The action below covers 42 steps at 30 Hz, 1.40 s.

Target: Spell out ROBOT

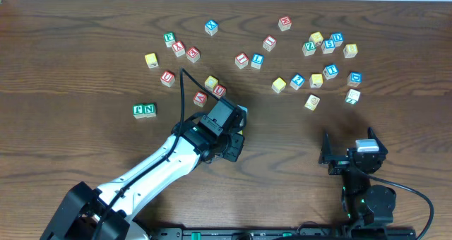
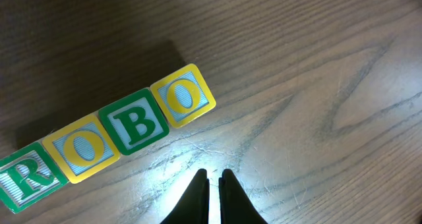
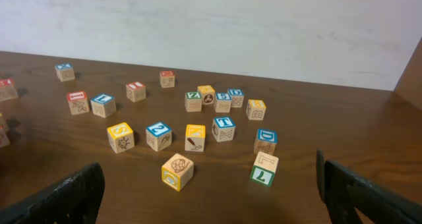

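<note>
ROBOT is one letter short. The left hand (image 2: 214,179) is pinched shut on nothing, just beside a slanted line of cubes on the surface (image 2: 316,66). In that line the R cube (image 2: 26,179), first O cube (image 2: 80,149), B cube (image 2: 136,122) and second O cube (image 2: 182,95) sit touching. The blue T cube (image 3: 224,128) lies well apart among loose cubes (image 3: 159,136), in front of the right hand (image 1: 349,145), which is spread wide and empty. A green 7 cube (image 3: 264,170) sits nearer and could be grabbed by mistake. Setting the T down carelessly could also knock the end O and break the line.
</note>
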### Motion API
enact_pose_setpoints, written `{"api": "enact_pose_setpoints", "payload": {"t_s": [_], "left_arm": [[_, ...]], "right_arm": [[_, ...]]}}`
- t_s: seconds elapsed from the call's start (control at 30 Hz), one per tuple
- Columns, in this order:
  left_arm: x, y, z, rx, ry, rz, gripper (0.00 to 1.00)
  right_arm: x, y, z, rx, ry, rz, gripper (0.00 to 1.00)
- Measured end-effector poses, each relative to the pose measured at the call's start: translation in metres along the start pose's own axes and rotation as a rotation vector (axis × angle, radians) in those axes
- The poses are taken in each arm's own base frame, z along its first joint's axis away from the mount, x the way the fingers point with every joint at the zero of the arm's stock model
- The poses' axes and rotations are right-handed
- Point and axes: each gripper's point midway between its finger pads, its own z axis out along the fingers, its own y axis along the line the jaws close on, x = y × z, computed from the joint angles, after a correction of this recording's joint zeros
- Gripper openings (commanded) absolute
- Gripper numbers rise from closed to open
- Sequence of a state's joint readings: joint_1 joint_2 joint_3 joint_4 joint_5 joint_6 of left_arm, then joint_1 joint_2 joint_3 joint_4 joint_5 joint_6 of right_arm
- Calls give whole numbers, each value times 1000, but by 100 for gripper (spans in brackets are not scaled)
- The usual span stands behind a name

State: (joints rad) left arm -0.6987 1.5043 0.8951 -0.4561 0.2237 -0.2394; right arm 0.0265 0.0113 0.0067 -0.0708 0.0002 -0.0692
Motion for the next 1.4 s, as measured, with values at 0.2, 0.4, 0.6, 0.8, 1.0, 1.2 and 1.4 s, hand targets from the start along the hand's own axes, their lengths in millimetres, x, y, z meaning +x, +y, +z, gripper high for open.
{"api": "enact_pose_setpoints", "payload": {"t_s": [0.2, 0.4, 0.6, 0.8, 1.0, 1.2, 1.4], "left_arm": [[1, 1, 1, -3, 6, 0, 7], [6, 5, 9, -20, 33, -5, 7], [11, 10, 17, -41, 60, -10, 8], [14, 21, 25, -93, 78, -13, 8], [15, 29, 28, -135, 82, -13, 7], [17, 33, 31, -153, 91, -13, 7], [17, 33, 31, -156, 90, -11, 7]], "right_arm": [[0, 0, 0, 0, 0, 0, 99], [0, 0, 0, 0, 0, 0, 99], [0, 0, 0, 0, 0, 0, 99], [0, 0, 0, 0, 0, 0, 99], [0, 0, 0, 0, 0, 0, 99], [0, 0, 0, 0, 0, 0, 99], [0, 0, 0, 0, 0, 0, 99]]}}
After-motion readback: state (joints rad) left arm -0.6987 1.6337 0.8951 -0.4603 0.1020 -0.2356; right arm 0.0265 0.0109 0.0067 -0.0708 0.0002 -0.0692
